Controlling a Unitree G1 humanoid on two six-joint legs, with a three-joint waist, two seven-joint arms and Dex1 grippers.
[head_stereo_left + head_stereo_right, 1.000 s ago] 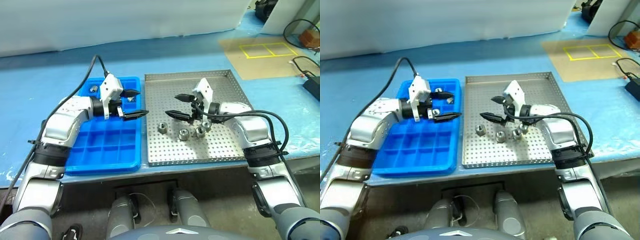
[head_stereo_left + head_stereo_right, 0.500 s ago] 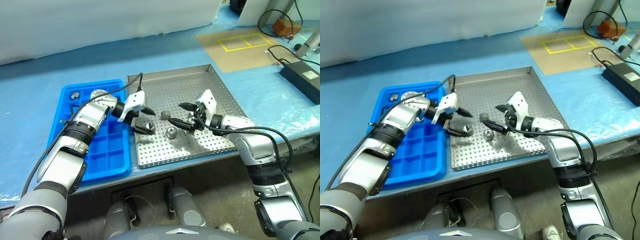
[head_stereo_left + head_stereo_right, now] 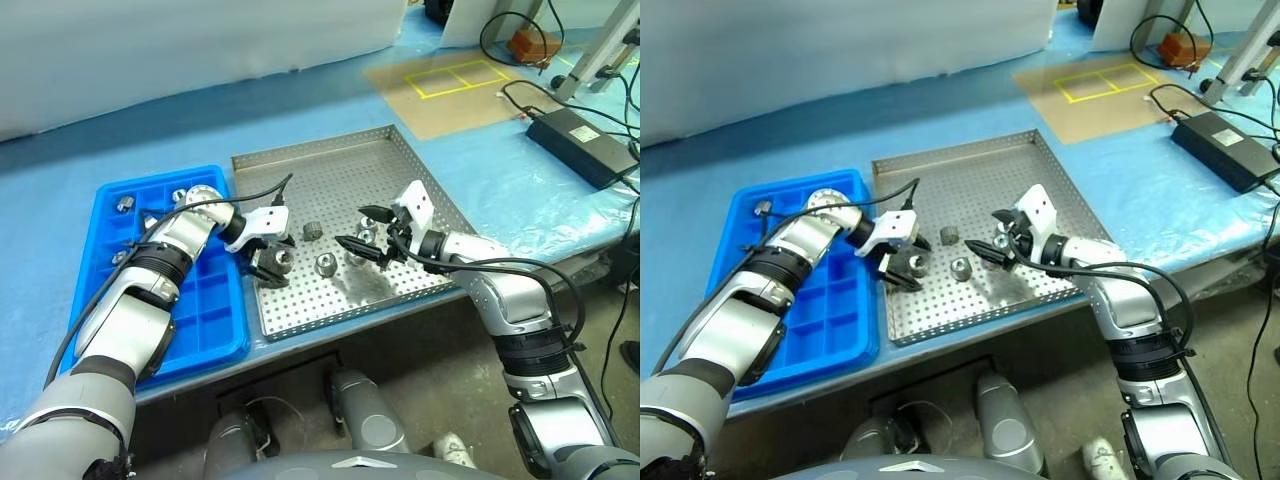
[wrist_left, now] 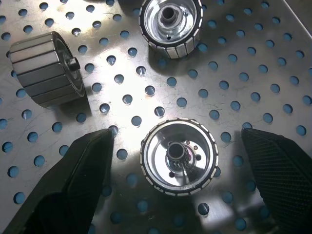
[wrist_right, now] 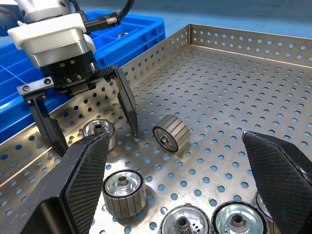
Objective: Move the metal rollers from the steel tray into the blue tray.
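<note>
Left gripper [image 4: 178,161] spread wide, pointing down, one metal roller [image 4: 179,157] standing between its fingers, untouched, on steel tray [image 3: 330,165]. Right gripper [image 3: 361,229] also wide, empty, above other rollers.

Shiny silver rollers [image 4: 179,157] — ridged sides; silver-grey steel tray [image 3: 400,165] dotted with holes; bright blue tray [image 3: 215,310].

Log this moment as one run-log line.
left hand: open, straddling upright roller in steel tray | right hand: open, hovering above tray | blue tray: some rollers inside
</note>
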